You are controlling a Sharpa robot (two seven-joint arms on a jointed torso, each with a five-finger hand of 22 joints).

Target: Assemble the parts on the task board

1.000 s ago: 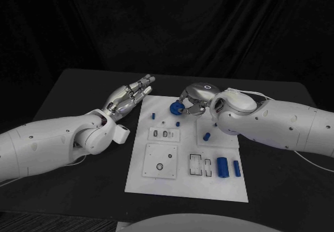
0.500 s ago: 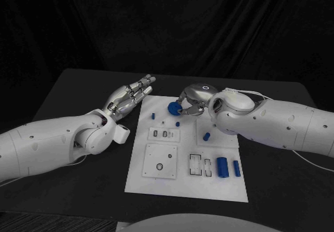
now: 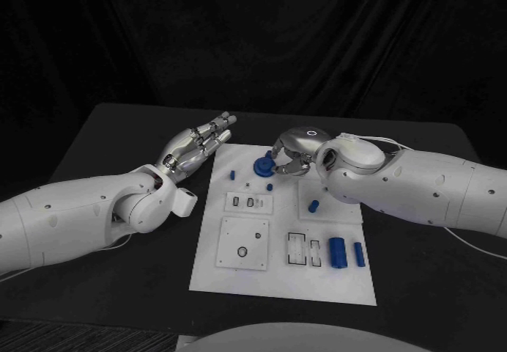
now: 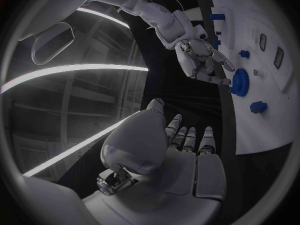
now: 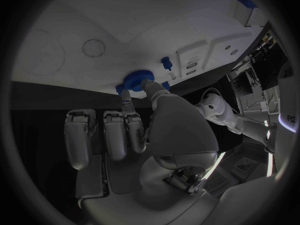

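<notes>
One black bench point(image 3: 116, 132) carries one white task board point(image 3: 277, 282), which lies in its middle, between the two white arms.

Two silver hands are in play. The left hand point(image 3: 198, 147) hovers just off the board's far left corner, over the bare bench; its fingers point(image 4: 189, 138) are stretched out straight, side by side and only slightly apart, released and grasping nothing. In the left wrist view they point toward the board's edge without touching it.

The right hand point(image 3: 294, 156) is at the far end of the board, bent down over one blue toothed gear point(image 3: 262, 169). In the right wrist view its thumb and one finger point(image 5: 127, 99) rest on the rim of the gear, pinching it, while the other fingers hang loosely curled beside it. The gear lies flat at the board's surface near the far edge; whether it is fully seated I cannot tell.

Other blue parts counted on the board in the head view: one thick cylinder point(image 3: 338, 252) and one thinner cylinder point(image 3: 359, 254) lying side by side near the right edge, one short peg point(image 3: 313, 207) farther up, one small peg point(image 3: 269, 188) just near of the gear, and one small piece point(image 3: 231, 175) toward the left edge.
</notes>
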